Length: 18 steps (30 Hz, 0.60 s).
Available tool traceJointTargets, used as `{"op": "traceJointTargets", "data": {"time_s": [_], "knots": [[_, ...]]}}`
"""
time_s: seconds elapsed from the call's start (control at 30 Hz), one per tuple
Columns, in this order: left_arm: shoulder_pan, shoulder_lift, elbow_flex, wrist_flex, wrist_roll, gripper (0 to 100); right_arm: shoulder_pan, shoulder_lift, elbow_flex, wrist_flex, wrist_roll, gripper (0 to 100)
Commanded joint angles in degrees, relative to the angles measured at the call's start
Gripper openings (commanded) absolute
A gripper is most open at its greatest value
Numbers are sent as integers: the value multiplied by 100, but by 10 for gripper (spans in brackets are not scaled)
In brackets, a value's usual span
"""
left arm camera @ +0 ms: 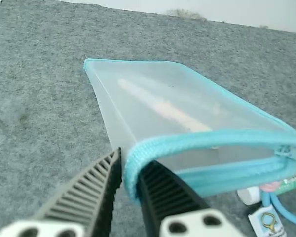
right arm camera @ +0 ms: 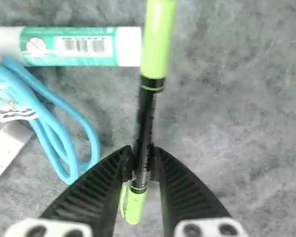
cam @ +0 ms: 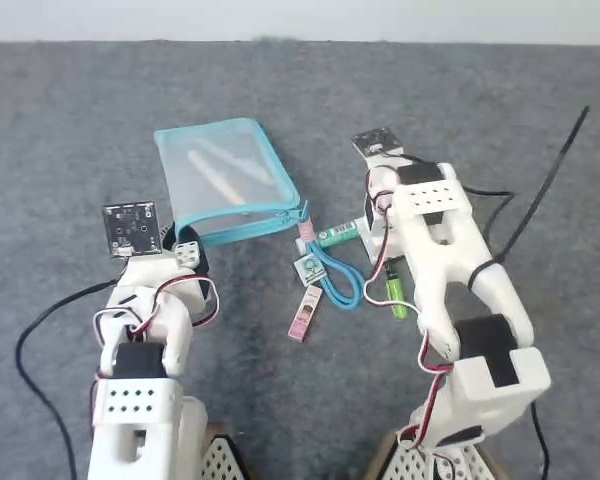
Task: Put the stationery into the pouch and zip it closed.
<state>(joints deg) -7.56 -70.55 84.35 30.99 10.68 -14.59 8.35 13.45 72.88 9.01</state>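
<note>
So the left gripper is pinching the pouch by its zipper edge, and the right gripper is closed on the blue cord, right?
Not quite. The right gripper is closed on the green and black pen, not the blue cord, which lies free beside it, as the right wrist view shows. The left gripper does pinch the pouch by its zipper edge.

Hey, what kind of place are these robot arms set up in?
Probably a robotics workbench or lab: a table covered in grey felt-like fabric, the left end effector clamped on a pouch, and the right end effector clamped on a green pen.
</note>
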Motion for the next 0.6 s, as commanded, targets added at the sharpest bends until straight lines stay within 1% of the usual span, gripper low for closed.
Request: {"op": "traceJointTargets", "data": {"time_s": [0.0, 0.07, 0.2, 0.3, 0.43, 0.5, 0.57], "knots": [[53, -18, -127, -211, -62, 12, -22, -84, -123, -22, 0, 217], [53, -18, -127, -211, -62, 12, -31, -92, 70, -57, 0, 258], [53, -18, -127, -211, -62, 12, -31, -92, 431, -101, 53, 259], [53, -18, -127, -211, -62, 12, -57, -92, 800, -418, 229, 259], [53, -18, -127, -211, -62, 12, -259, -84, 1160, -673, 237, 258], [53, -18, -127, -211, -62, 12, -347, -84, 1266, -699, 237, 234], [53, -18, -127, -211, -62, 12, -338, -75, 1292, -708, 229, 175]]}}
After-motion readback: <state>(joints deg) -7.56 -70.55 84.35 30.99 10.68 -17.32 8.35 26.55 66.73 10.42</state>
